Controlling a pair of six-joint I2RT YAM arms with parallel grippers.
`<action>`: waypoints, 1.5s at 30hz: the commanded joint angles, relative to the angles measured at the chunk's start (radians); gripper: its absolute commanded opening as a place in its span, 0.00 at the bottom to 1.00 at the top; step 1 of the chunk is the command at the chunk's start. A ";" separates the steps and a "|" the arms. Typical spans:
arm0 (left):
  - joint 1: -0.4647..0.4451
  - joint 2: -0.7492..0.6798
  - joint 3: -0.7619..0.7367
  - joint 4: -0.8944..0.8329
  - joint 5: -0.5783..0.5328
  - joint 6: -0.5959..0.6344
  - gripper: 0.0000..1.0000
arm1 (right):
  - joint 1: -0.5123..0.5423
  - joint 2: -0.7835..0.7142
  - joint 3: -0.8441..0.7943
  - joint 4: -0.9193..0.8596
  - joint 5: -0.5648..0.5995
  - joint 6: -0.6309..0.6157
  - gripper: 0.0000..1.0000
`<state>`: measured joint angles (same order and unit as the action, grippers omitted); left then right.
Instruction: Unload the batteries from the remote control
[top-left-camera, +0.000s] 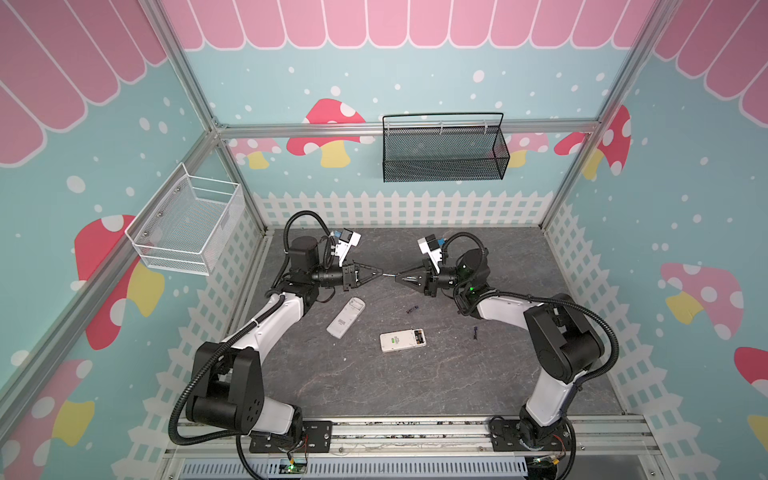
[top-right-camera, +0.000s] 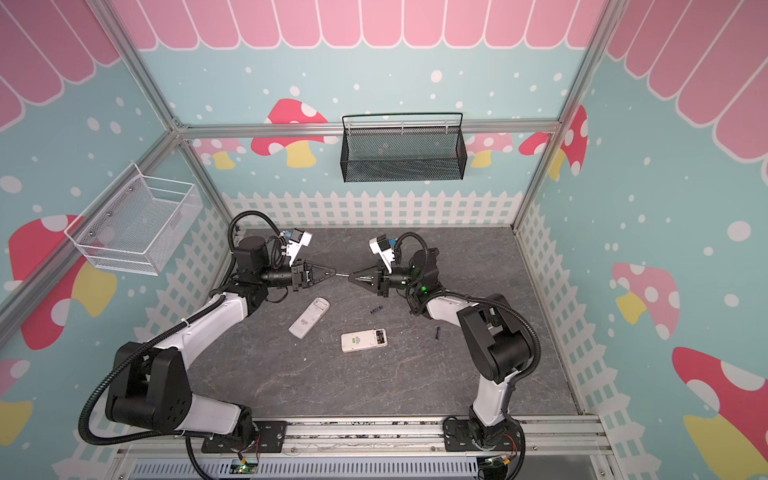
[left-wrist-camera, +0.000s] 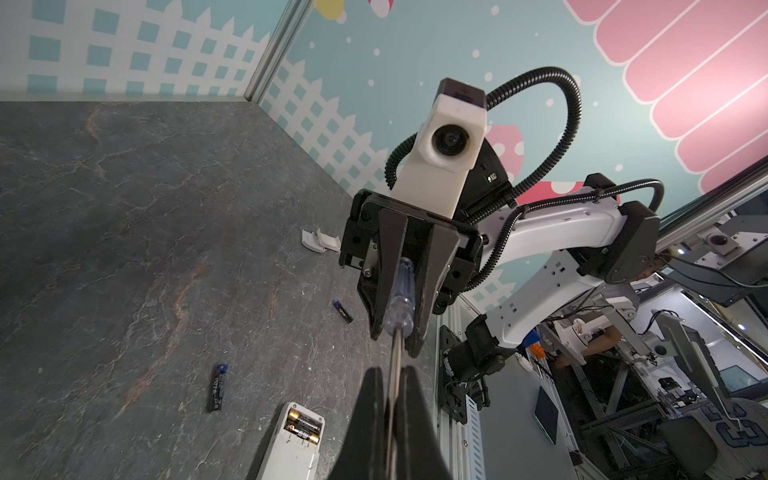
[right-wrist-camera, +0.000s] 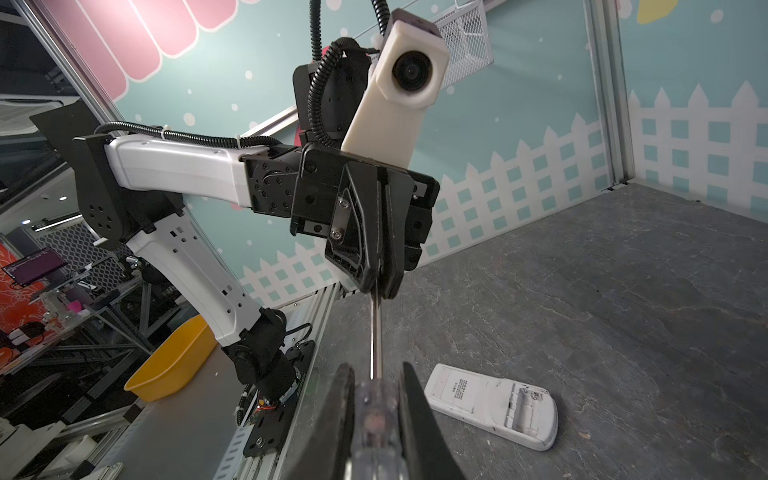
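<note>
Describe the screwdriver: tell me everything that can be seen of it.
The screwdriver has a clear plastic handle, bluish towards its butt, and a thin, bright metal shaft. It is held in the air above the grey tabletop, looking roughly level, and bridges the gap between the two arms. The right claw grips the handle from both sides. The left claw pinches the far end of the shaft, hiding the tip. Nothing else touches it.
</note>
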<state>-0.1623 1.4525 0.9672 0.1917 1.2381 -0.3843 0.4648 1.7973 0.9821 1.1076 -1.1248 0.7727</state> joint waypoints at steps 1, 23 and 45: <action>0.000 -0.008 0.032 -0.081 0.004 0.076 0.15 | -0.013 -0.018 -0.045 -0.004 0.040 -0.006 0.00; -0.243 0.008 0.056 -0.892 -0.650 1.059 0.89 | -0.120 -0.616 -0.227 -1.181 0.359 -1.009 0.00; -0.456 0.192 -0.010 -0.775 -0.874 1.158 0.90 | -0.043 -0.564 -0.273 -1.455 0.447 -1.390 0.00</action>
<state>-0.6044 1.6257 0.9649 -0.6075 0.3977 0.7387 0.4095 1.2171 0.7258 -0.3161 -0.6788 -0.5480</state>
